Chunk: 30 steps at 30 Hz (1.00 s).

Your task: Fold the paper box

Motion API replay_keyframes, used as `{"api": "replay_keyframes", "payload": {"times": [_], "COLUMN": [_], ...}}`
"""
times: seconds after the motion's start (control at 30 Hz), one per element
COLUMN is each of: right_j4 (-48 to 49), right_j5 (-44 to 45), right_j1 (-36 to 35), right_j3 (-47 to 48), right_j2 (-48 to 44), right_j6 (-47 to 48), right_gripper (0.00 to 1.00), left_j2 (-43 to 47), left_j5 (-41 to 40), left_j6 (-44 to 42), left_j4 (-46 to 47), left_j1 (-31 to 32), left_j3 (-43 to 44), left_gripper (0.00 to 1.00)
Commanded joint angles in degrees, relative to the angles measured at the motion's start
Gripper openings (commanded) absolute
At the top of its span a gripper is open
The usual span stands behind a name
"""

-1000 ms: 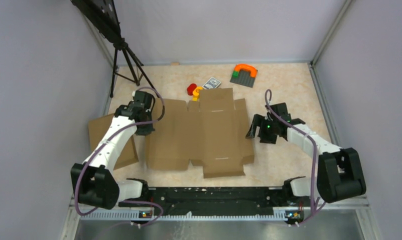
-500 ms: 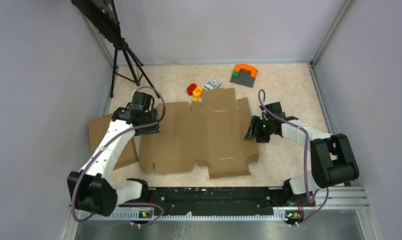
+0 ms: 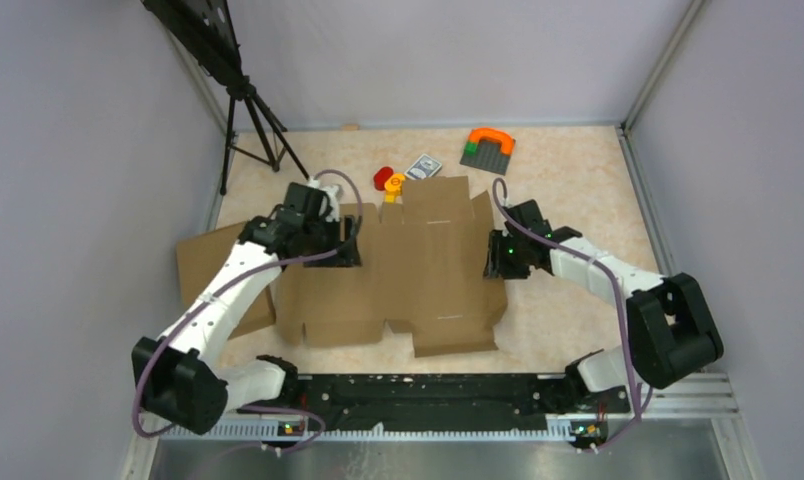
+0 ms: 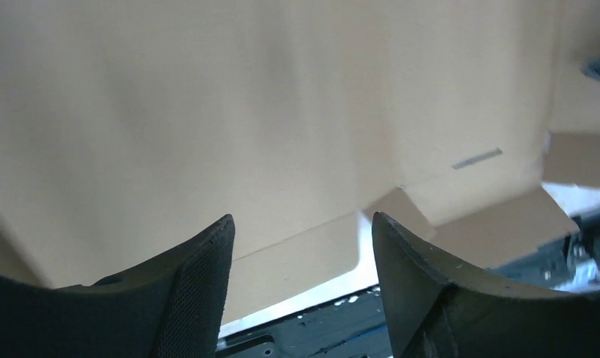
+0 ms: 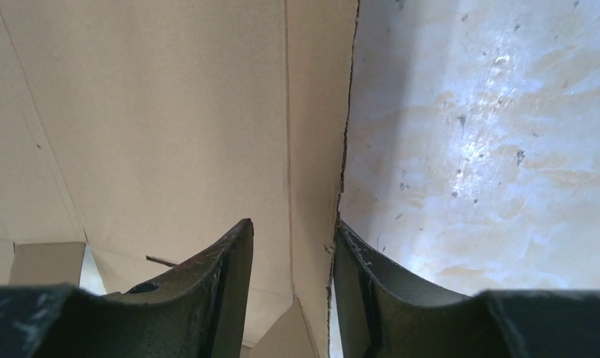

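The box (image 3: 408,270) lies flat and unfolded, a brown sheet with flaps, at the middle of the table (image 3: 578,180). The left gripper (image 3: 350,245) hangs over the sheet's 10 o'clock part. In the left wrist view its fingers (image 4: 200,283) stand wide apart, with cardboard, a strip of table and the dark front rail showing between them. The right gripper (image 3: 495,262) is at the sheet's 3 o'clock edge. In the right wrist view its fingers (image 5: 230,261) stand a narrow gap apart, and the edge strip shows in that gap. I cannot tell whether they touch it.

A second box (image 3: 203,262) lies at 9 o'clock, partly under the left arm. At 12 o'clock sit a red and yellow toy (image 3: 388,181) and a banknote (image 3: 425,165). At 1 o'clock a grey plate (image 3: 485,155) carries an orange arch (image 3: 492,136).
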<state>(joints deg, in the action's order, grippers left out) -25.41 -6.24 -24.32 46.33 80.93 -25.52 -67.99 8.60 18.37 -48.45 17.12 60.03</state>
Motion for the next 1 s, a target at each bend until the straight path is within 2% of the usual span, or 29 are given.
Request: {"api": "replay_keyframes", "payload": {"times": [0.0,0.17,0.3,0.4,0.57,0.7,0.77,0.83,0.97], "right_j4": [-1.1,-0.7,-0.9,-0.7,2.9,7.0,7.6,8.2,8.2], "right_j5": [1.8,1.5,1.6,1.0,-7.3,-12.3,-12.8,-13.9,-14.6], "right_j1": [-2.3,-3.8,-3.8,-3.1,0.0,2.0,2.8,3.6,3.9], "right_j3": [2.5,2.4,2.5,3.1,2.0,-0.4,-1.4,-2.2,-2.5], "right_j2": [-2.8,-2.2,-2.6,-3.4,-4.2,-5.5,-5.6,-5.2,-4.2], "right_j6": [-0.4,-1.1,-1.8,-2.1,-4.7,-8.0,-8.6,-8.7,-8.0], "right_gripper": [0.43,0.47,0.61,0.64,0.59,0.52,0.46,0.40,0.40], "left_j2": [-3.7,-7.5,-8.2,-8.7,-12.8,-13.9,-13.8,-14.6,-19.0], "left_j5": [3.3,5.1,5.7,6.2,4.8,5.1,5.4,2.4,-1.7], "left_j6": [2.3,2.9,-1.9,-6.8,-11.9,-10.5,-10.5,-12.5,-15.4], "left_j4": [6.6,17.7,27.3,34.0,40.3,45.4,47.2,47.1,43.2], "left_j1": [11.5,21.6,28.2,32.2,37.0,37.5,38.7,41.3,44.9], "left_j3": [2.3,1.8,-0.5,-2.4,-3.0,-5.7,-6.8,-6.5,-2.1], "left_gripper": [0.69,0.68,0.69,0.71,0.68,0.68,0.68,0.69,0.69]}}
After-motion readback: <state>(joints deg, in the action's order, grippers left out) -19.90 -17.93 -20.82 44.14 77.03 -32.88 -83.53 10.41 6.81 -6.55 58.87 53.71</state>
